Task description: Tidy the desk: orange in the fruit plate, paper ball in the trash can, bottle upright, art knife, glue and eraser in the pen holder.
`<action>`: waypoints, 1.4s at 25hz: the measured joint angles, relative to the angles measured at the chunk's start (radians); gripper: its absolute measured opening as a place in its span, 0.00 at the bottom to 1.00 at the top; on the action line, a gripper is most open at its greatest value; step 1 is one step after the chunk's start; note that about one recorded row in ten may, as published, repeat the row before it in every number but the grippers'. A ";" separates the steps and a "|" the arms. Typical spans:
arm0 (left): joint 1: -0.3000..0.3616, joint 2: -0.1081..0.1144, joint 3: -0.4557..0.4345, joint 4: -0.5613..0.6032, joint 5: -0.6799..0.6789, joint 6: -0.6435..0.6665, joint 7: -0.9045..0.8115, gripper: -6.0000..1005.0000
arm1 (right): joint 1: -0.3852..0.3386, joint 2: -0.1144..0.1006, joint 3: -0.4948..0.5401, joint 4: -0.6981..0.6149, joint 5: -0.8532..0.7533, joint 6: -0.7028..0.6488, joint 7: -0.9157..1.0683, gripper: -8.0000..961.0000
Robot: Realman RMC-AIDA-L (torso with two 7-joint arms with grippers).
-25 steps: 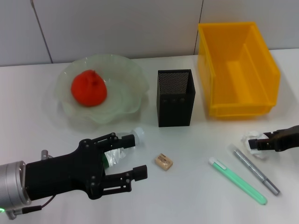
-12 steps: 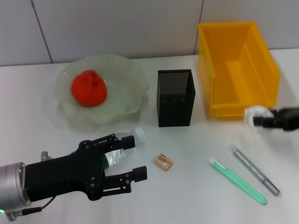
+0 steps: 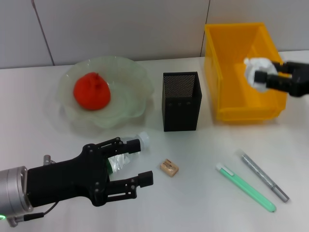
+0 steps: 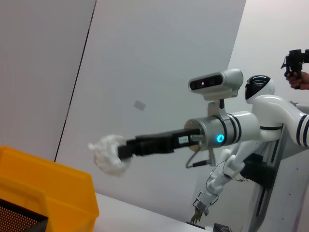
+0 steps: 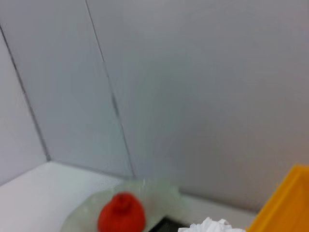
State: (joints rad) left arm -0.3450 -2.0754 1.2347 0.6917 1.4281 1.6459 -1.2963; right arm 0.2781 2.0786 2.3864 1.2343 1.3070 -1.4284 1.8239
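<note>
Right gripper [image 3: 259,77]: it is up in the air over the trash can, closed tight on the paper ball; its arm comes in from the right side.
Paper ball [image 3: 254,70]: a white crumpled wad, pinched by the right gripper above the open top of the can (not down inside it); the left wrist view shows it hanging above the yellow rim too [image 4: 109,154].
Trash can [image 3: 227,58]: big and yellow, at the back right of the table; its inside looks bare.
Left gripper [image 3: 129,164]: up in the air at the front left, its fingers spread wide above the bottle; they hold nothing.
Bottle [image 3: 126,151]: it lies on its side on the table, white cap pointing toward the pen holder; most of it is hidden under the left gripper.
Orange [image 3: 91,91]: it sits in the fruit plate, on its left part.
Fruit plate [image 3: 133,84]: pale green with a wavy rim, at the back left.
Pen holder [image 3: 180,101]: a black mesh cup, standing between the plate and the can.
Eraser [image 3: 169,167]: a small tan block on the table, just beside the left gripper's lower finger in the head view, in front of the pen holder.
Green pen-like thing [image 3: 245,186]: flat on the table, front right.
Grey pen-like thing [image 3: 263,176]: flat, just beside the green one.
</note>
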 joint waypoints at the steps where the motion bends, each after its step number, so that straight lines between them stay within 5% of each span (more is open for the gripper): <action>1: 0.000 0.000 0.000 0.000 0.000 0.000 0.002 0.80 | 0.014 0.000 0.001 -0.023 0.021 0.040 -0.040 0.57; 24: -0.002 0.000 0.000 0.000 -0.015 0.002 0.011 0.80 | 0.205 -0.006 -0.007 -0.331 0.022 0.470 -0.224 0.58; 35: -0.005 0.001 0.000 0.000 -0.015 0.002 0.026 0.80 | 0.223 -0.004 0.006 -0.363 0.054 0.516 -0.263 0.59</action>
State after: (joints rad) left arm -0.3496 -2.0745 1.2348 0.6917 1.4126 1.6475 -1.2704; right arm 0.5010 2.0745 2.3925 0.8715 1.3606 -0.9122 1.5605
